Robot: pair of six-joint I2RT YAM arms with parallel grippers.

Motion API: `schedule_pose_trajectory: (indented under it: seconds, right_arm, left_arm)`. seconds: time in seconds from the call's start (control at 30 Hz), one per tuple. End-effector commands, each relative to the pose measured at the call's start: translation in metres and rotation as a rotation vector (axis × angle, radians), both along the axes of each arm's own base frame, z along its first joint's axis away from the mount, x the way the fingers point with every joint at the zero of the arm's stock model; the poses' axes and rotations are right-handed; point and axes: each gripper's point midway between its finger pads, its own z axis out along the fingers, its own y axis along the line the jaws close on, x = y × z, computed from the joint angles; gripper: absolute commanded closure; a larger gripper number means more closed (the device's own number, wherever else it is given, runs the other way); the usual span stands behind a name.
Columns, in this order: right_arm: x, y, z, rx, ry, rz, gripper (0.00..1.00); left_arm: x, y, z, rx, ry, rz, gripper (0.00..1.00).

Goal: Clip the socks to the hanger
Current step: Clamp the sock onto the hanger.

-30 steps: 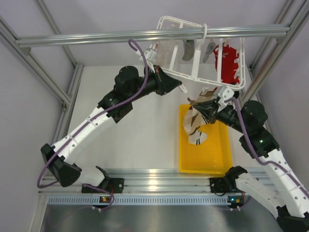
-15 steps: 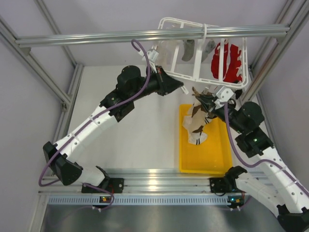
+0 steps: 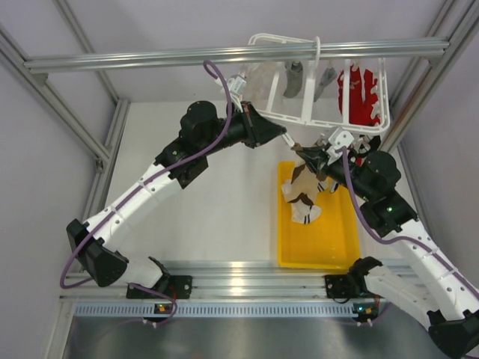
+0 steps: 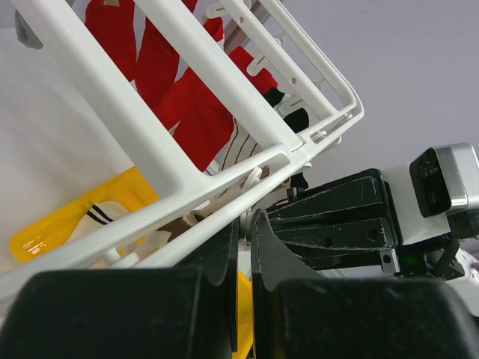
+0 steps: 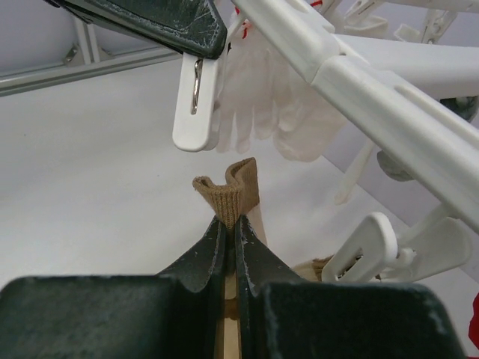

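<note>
So at this point your right end effector point(image 3: 304, 154) was clamped shut on the cuff of one sock point(image 3: 302, 196). The folded cuff poked up just past the fingertips, and the rest of the sock hung down over the yellow tray point(image 3: 329, 243), where more sock fabric lay bunched. Your left end effector point(image 3: 283, 135) was closed too, pinching the top of a white clip point(image 5: 193, 112) that dangled off the near edge of the hanger point(image 3: 385, 90).

The bit that mattered was that the clip hung straight down, mouth at the bottom, and the cuff pointed straight up at it. In the right wrist view the clip sat just above the cuff and a touch to the left, close but not touching. I couldn't tell whether the clip's mouth was actually spread.

My guess is the next move was a short lift and a nudge left with the right arm, since it already had the sock. The red garment point(image 3: 358, 88) hung at the hanger's far right, well away from all this.
</note>
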Motion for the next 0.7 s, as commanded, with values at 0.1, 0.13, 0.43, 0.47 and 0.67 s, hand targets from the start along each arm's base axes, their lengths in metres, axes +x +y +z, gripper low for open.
schedule_pose_trajectory:
  seconds: [0.1,0.13,0.43,0.47,0.67]
  right_arm:
    - [-0.009,0.008,0.045,0.087,-0.060,0.046,1.00]
    - [-0.010,0.010,0.044,0.088,-0.055,0.059,1.00]
    - [-0.010,0.014,0.047,0.110,-0.031,0.079,1.00]
    - [-0.009,0.014,0.048,0.114,-0.027,0.078,1.00]
    - [-0.011,0.018,0.051,0.134,-0.015,0.096,1.00]
  left_arm:
    - [-0.010,-0.001,0.011,-0.036,-0.023,-0.047,1.00]
    - [-0.010,-0.001,0.010,-0.035,-0.022,-0.047,1.00]
    - [-0.011,-0.002,0.009,-0.032,-0.021,-0.053,1.00]
    - [-0.011,-0.002,0.010,-0.034,-0.022,-0.052,1.00]
    - [-0.010,-0.003,0.008,-0.033,-0.018,-0.053,1.00]
